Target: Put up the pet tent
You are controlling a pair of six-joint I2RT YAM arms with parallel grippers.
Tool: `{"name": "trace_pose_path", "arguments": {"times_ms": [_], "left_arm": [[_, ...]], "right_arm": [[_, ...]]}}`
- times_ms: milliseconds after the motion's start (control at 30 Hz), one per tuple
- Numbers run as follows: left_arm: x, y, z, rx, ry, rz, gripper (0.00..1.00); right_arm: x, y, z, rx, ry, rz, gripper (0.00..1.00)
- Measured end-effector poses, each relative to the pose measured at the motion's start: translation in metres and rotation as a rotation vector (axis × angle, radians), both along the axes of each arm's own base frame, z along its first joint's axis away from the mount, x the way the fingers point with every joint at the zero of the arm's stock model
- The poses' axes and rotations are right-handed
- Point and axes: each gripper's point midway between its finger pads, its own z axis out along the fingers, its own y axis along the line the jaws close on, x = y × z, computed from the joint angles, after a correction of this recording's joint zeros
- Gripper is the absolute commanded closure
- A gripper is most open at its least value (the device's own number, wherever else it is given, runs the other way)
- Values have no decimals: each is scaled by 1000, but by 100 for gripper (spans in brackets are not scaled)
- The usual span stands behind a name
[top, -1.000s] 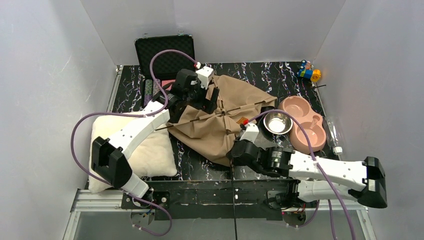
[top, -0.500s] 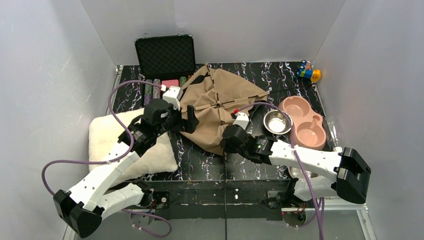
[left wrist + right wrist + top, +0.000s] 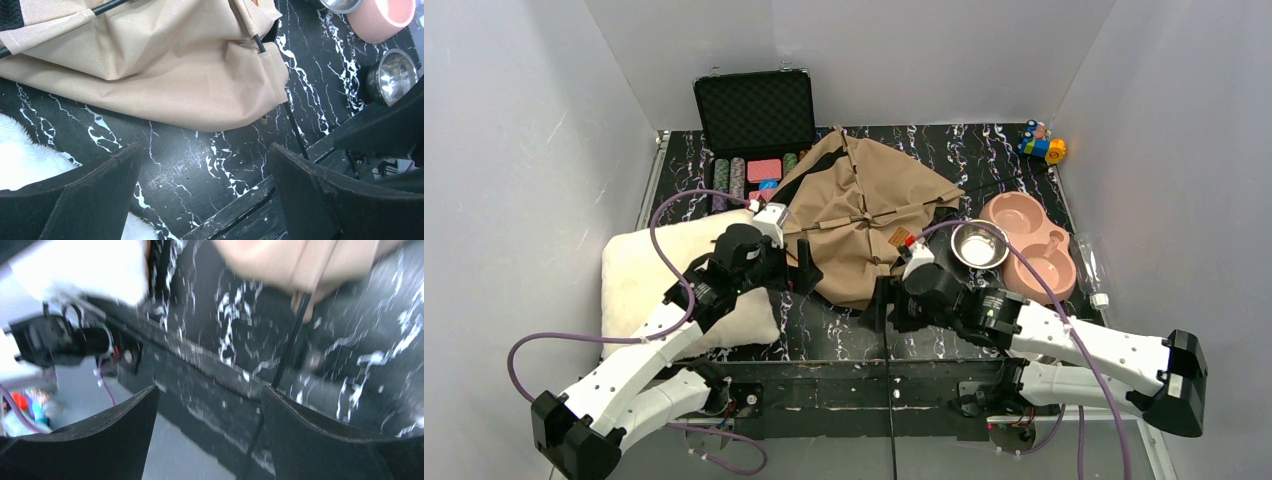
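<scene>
The pet tent (image 3: 864,205) lies collapsed and flat in the middle of the table, tan canvas with thin black poles crossing it. One black pole (image 3: 890,340) sticks out of its near edge toward the table front. My left gripper (image 3: 809,270) hovers open just left of that near edge; the left wrist view shows the canvas (image 3: 150,60) ahead of the gripper (image 3: 205,170) and only bare table between the fingers. My right gripper (image 3: 884,305) is open at the tent's near corner. In its blurred wrist view the pole (image 3: 290,340) runs down beside the right finger (image 3: 325,435), ungripped.
A fluffy cream cushion (image 3: 654,280) lies under my left arm. An open black case (image 3: 754,110) with poker chips stands at the back left. A steel bowl (image 3: 980,245) and a pink double bowl (image 3: 1029,245) sit right of the tent. A small toy (image 3: 1042,145) is at the back right.
My right gripper has opened and let go of the pole. My left arm has drawn back from over the tent to its near left edge. The tent has shifted toward the back.
</scene>
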Motion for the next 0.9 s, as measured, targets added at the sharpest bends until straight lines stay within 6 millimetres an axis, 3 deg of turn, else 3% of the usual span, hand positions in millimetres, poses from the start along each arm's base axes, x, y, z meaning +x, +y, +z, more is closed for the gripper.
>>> {"name": "trace_pose_path", "arguments": {"times_ms": [167, 367, 533, 667, 733, 800, 900], "left_arm": [[0, -3, -2, -26, 8, 7, 2], [-3, -3, -15, -28, 45, 12, 2], [0, -7, -13, -44, 41, 17, 2], [2, -9, -17, -43, 54, 14, 2], [2, -9, -19, -38, 62, 13, 2], [2, -10, -20, -35, 66, 10, 2], [2, -12, -18, -36, 64, -2, 2]], "right_arm": [[-56, -20, -26, -51, 144, 71, 23], [-101, -40, -52, -87, 298, 105, 26], [-131, -48, -79, -144, 403, 131, 33], [-140, -52, -102, -205, 460, 119, 37], [-142, -48, -110, -230, 477, 120, 45], [-145, -46, -114, -248, 486, 134, 60], [-145, -41, -112, -264, 472, 163, 92]]}}
